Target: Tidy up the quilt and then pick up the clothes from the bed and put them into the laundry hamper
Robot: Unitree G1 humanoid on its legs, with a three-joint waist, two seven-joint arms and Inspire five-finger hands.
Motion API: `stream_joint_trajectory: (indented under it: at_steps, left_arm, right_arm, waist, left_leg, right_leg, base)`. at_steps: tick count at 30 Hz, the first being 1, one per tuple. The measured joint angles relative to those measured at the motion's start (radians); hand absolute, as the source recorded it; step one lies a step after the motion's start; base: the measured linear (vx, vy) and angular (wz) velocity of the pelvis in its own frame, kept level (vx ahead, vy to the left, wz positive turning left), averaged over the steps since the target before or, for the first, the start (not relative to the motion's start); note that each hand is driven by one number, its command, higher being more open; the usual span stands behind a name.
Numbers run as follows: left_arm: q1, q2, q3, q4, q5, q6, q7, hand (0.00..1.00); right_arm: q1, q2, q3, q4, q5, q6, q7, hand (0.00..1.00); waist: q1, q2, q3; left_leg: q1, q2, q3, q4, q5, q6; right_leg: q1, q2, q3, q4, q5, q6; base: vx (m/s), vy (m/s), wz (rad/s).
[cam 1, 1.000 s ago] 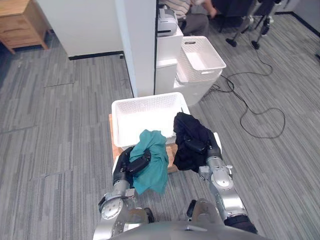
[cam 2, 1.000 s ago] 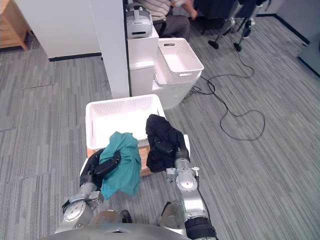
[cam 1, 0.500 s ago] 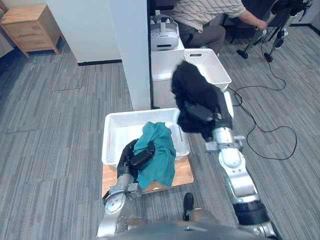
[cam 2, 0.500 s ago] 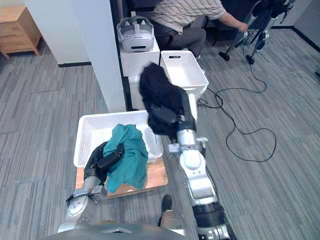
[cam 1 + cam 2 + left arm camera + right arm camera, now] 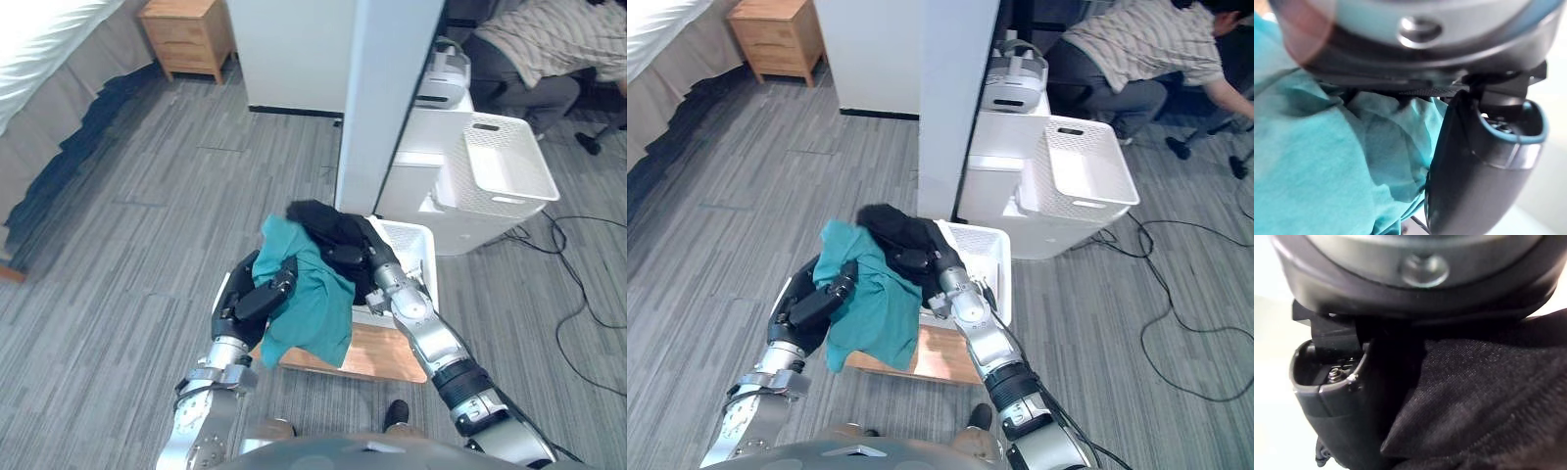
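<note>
Your left hand is clenched around the teal garment, and your right hand is gripping the black garment, both over the white hamper.

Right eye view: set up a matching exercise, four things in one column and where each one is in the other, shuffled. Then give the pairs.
Things:
1. teal garment
2. black garment
3. white hamper
4. wooden nightstand

Places:
A. gripped in the right hand
B. gripped in the left hand
C. standing far from both hands
D. on the wooden board, just under both held garments

Pairs: 1-B, 2-A, 3-D, 4-C
</note>
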Motion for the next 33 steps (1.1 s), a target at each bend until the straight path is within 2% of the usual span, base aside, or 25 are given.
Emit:
stream_joint_trajectory:
  at_steps: [4, 10, 11, 12, 13, 14, 15, 17, 19, 22, 26, 29, 31, 33]
  left_arm:
    - [-0.004, 0.029, 0.012, -0.03, -0.087, -0.007, -0.044, 0.0]
    - [0.001, 0.038, 0.039, -0.03, -0.117, -0.007, -0.036, 0.0]
    - [-0.002, 0.037, 0.045, -0.03, -0.108, -0.007, -0.02, 0.0]
    - [-0.01, 0.036, 0.047, -0.031, -0.09, -0.007, -0.011, 0.0]
    - [-0.021, 0.037, 0.048, -0.034, -0.057, -0.014, -0.002, 0.0]
    - [-0.036, 0.024, 0.05, -0.043, 0.0, -0.02, 0.02, 0.0]
    - [-0.037, 0.006, 0.057, -0.048, 0.017, -0.029, 0.038, 0.0]
    - [-0.077, 0.006, 0.103, -0.049, 0.132, -0.045, 0.102, 0.0]
    - [-0.105, 0.006, 0.13, -0.049, 0.194, -0.046, 0.129, 0.0]
    - [-0.163, -0.003, 0.163, 0.011, 0.3, -0.072, 0.176, 0.0]
    - [-0.185, -0.008, 0.171, 0.059, 0.454, -0.068, 0.209, 0.0]
    - [-0.222, -0.008, 0.179, 0.089, 0.546, -0.065, 0.224, 0.0]
    - [-0.248, -0.009, 0.181, 0.11, 0.611, -0.063, 0.24, 0.0]
    - [-0.261, -0.012, 0.206, 0.129, 0.682, -0.062, 0.258, 0.0]
  right_arm:
    - [-0.048, -0.011, -0.024, 0.124, 0.0, 0.001, -0.002, 1.0]
    - [-0.078, -0.019, -0.073, 0.129, -0.009, 0.001, -0.028, 1.0]
    - [-0.078, -0.021, -0.081, 0.127, -0.01, 0.001, -0.037, 1.0]
    - [-0.076, -0.017, -0.09, 0.12, -0.012, 0.001, -0.043, 1.0]
    - [-0.072, -0.019, -0.116, 0.108, -0.031, 0.001, -0.049, 1.0]
    - [-0.078, -0.029, -0.156, 0.097, -0.048, 0.001, -0.059, 1.0]
    - [-0.075, -0.027, -0.162, 0.081, -0.048, 0.002, -0.063, 1.0]
    - [-0.032, -0.01, -0.173, -0.023, -0.048, 0.001, -0.062, 1.0]
    - [-0.015, -0.006, -0.184, -0.081, -0.049, 0.0, -0.061, 1.0]
    - [0.012, -0.008, -0.229, -0.193, -0.055, -0.004, -0.062, 1.0]
    - [0.063, -0.036, -0.292, -0.275, -0.09, -0.006, -0.067, 1.0]
    - [0.119, -0.062, -0.344, -0.301, -0.125, -0.006, -0.072, 1.0]
    - [0.159, -0.063, -0.367, -0.322, -0.127, -0.006, -0.073, 1.0]
    - [0.195, -0.063, -0.37, -0.332, -0.127, -0.006, -0.07, 1.0]
  waist:
    - [-0.001, 0.002, 0.001]
    - [-0.001, 0.005, 0.001]
    - [-0.002, -0.002, 0.005]
    - [-0.002, -0.029, 0.023]
    - [-0.002, -0.034, 0.024]
    - [0.0, -0.01, 0.026]
    - [0.002, -0.007, 0.026]
    - [-0.009, -0.025, 0.038]
    - [-0.012, -0.03, 0.041]
    - [-0.023, -0.036, 0.04]
    - [-0.068, -0.041, 0.041]
    - [-0.09, -0.046, 0.039]
    - [-0.092, -0.047, 0.039]
    - [-0.114, -0.046, 0.038]
  left_leg:
    - [-0.015, -0.015, -0.016, 0.005, 0.001, 0.002]
    - [-0.035, -0.023, -0.021, 0.051, 0.001, 0.002]
    - [-0.073, -0.035, -0.014, 0.143, 0.0, 0.0]
    - [-0.12, -0.044, -0.008, 0.206, -0.021, 0.012]
    - [-0.114, -0.044, 0.022, 0.059, -0.048, 0.028]
    - [-0.043, -0.041, 0.071, -0.137, 0.153, 0.055]
    - [-0.038, -0.042, 0.081, -0.155, 0.162, 0.056]
    - [-0.036, -0.036, 0.085, -0.143, 0.161, 0.058]
    - [-0.029, -0.021, 0.101, -0.135, 0.151, 0.062]
    - [-0.024, 0.009, 0.153, -0.081, 0.101, 0.041]
    - [0.006, 0.035, 0.216, -0.074, 0.082, 0.025]
    - [0.023, 0.047, 0.259, -0.073, 0.068, 0.013]
    - [0.03, 0.049, 0.276, -0.074, 0.068, 0.012]
    - [0.041, 0.054, 0.293, -0.076, 0.066, 0.01]
  right_leg:
    - [0.006, -0.018, -0.024, 0.0, 0.01, 0.006]
    - [0.018, -0.031, -0.051, 0.0, 0.015, 0.002]
    - [0.033, -0.06, -0.051, 0.001, 0.022, -0.007]
    - [0.041, -0.089, -0.049, 0.001, 0.027, -0.01]
    - [0.045, -0.114, -0.039, 0.001, 0.031, -0.005]
    - [0.038, -0.105, -0.04, 0.0, 0.046, 0.022]
    - [0.027, -0.103, -0.045, 0.001, 0.046, 0.031]
    - [0.025, -0.092, -0.04, 0.013, 0.04, 0.03]
    - [0.022, -0.073, -0.032, 0.024, 0.027, 0.017]
    - [0.019, -0.048, 0.034, 0.025, 0.01, 0.027]
    - [0.007, -0.013, 0.095, 0.016, 0.01, 0.027]
    - [-0.001, 0.006, 0.13, 0.002, 0.01, 0.026]
    - [-0.006, 0.01, 0.15, 0.002, 0.01, 0.026]
    - [-0.011, 0.018, 0.166, 0.002, 0.01, 0.026]
  base:
    - [-0.01, 0.046, 0.19]
    - [0.02, 0.012, 0.13]
    - [-0.02, 0.06, 0.2]
    - [-0.07, 0.068, 0.29]
    - [-0.08, 0.064, 0.19]
    - [-0.06, 0.125, -0.01]
    - [-0.02, 0.136, -0.15]
    - [0.02, 0.063, -0.11]
    - [0.05, -0.042, -0.22]
    - [0.06, -0.088, -0.52]
    - [0.03, -0.065, -0.56]
    - [0.0, -0.052, -0.48]
    - [-0.02, -0.047, -0.37]
    - [-0.03, -0.051, -0.32]
